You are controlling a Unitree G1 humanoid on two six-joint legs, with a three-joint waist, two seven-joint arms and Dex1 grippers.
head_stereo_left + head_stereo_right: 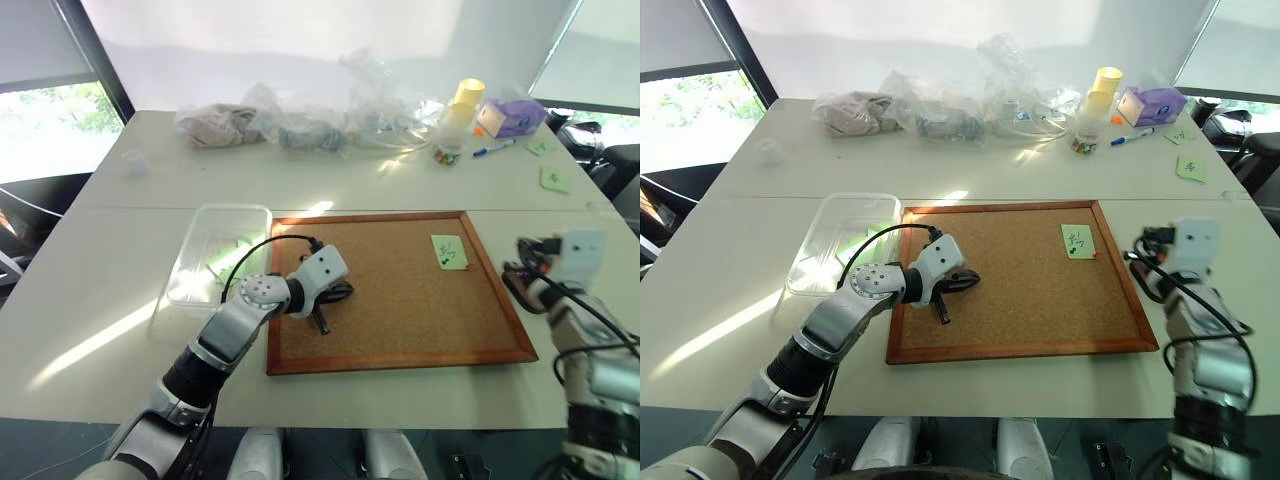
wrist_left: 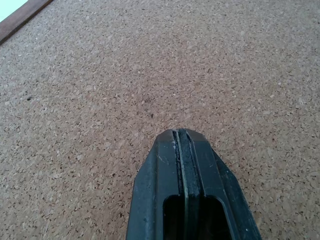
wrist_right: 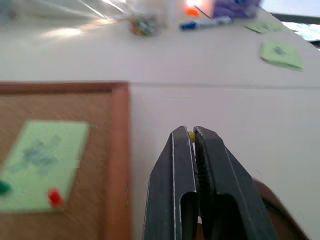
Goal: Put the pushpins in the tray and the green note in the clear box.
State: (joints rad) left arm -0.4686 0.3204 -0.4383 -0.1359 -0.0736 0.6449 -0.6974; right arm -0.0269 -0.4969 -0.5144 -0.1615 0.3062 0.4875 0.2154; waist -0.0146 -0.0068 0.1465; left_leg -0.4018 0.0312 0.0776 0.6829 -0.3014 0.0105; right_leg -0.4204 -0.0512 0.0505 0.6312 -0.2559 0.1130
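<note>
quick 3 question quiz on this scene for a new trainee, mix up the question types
1. True or false: the green note lies in the clear box.
2. What colour is the pin pinched in the right claw? A red, B yellow, C blue.
3. Fill in: the left claw is shut over the ____ board.

Key
1. False: it is pinned to the cork board.
2. B: a yellow pin shows between the fingertips.
3. cork
</note>
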